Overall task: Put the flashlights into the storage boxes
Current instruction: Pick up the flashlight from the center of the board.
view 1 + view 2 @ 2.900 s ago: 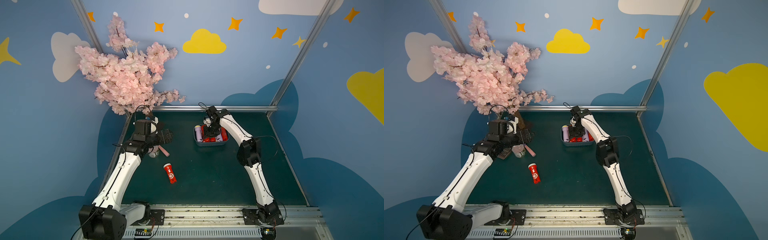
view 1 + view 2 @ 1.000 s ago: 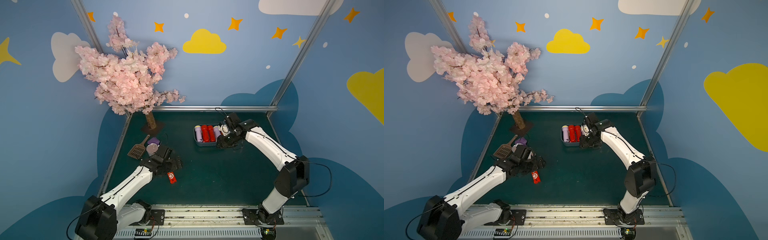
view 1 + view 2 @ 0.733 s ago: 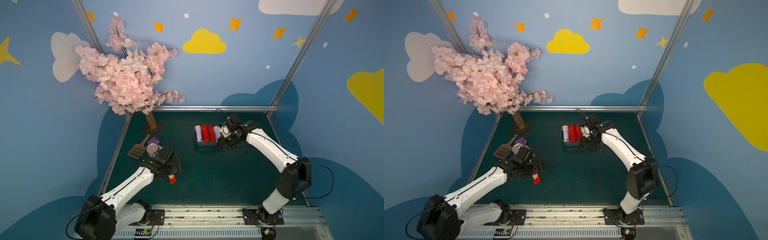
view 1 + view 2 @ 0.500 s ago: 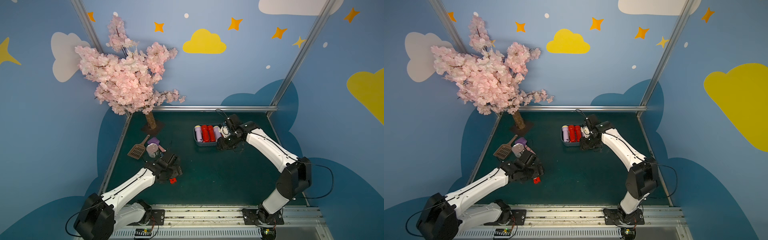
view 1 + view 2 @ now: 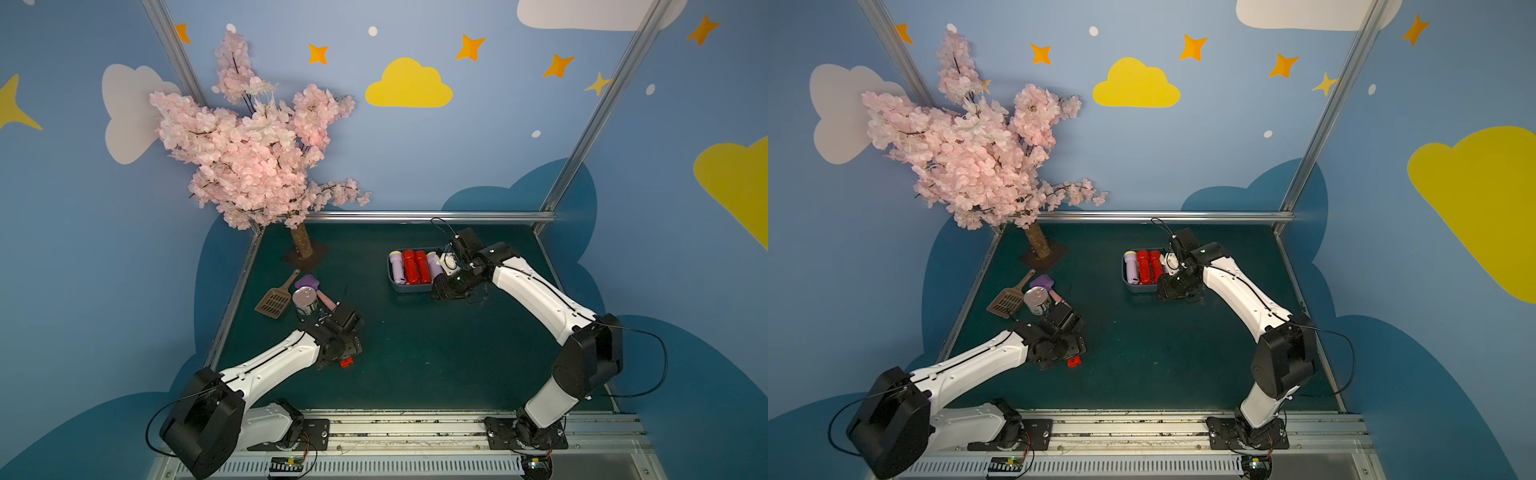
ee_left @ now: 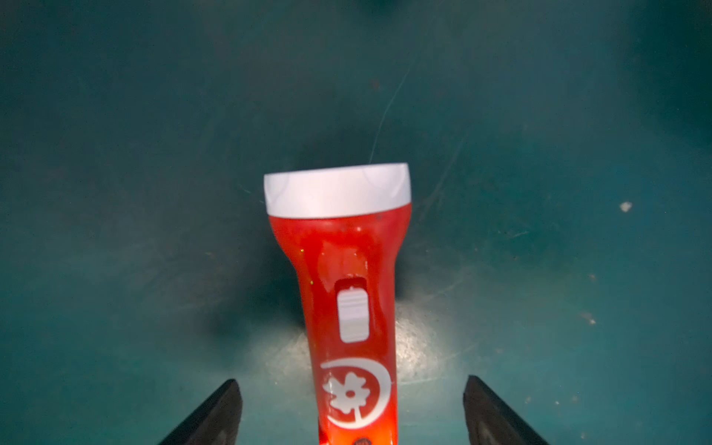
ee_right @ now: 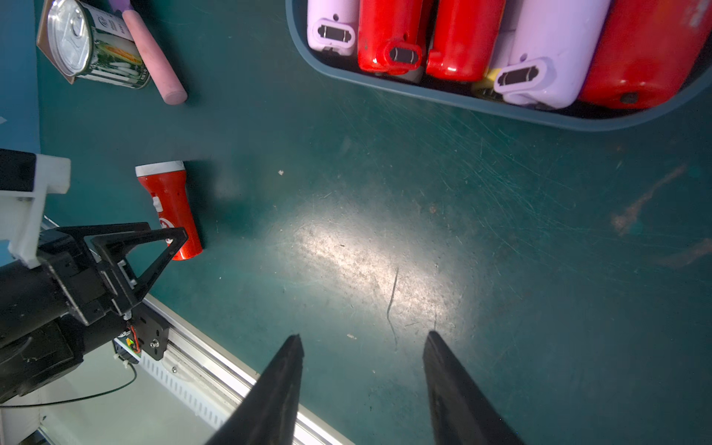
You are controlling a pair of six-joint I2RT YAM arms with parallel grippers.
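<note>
Listing from left to right, we enter the following.

Item 1. Clutter, not ours to move: brown scoop [image 5: 272, 302], tin can [image 5: 305, 300] and pink stick [image 5: 327, 300], grouped near the mat's left edge.

Item 2. Left gripper [image 6: 350, 379]: jaws spread wide, one on each side of the barrel, with mat showing in both gaps. We count nothing held.

Item 3. Loose red flashlight [image 6: 339, 269]: lying flat on the green mat [image 6: 115, 192], white-rimmed head pointing away from the wrist, switch facing up, well apart from the box. We judge it light, hollow, stiff plastic. It is glossy and round, so it is apt to roll or slip under a skewed pinch. Best hold, in our view, is across the straight barrel around the switch, clear of the flared head.

Item 4. Storage box [image 7: 558, 117]: slate-blue tub, right of centre, holding red flashlights [image 5: 415, 266] and lavender flashlights [image 5: 397, 268] packed close side by side. We judge little free room left.

Item 5. Right gripper [image 7: 363, 335]: jaws partly apart, empty, above bare mat just beside the box.
</note>
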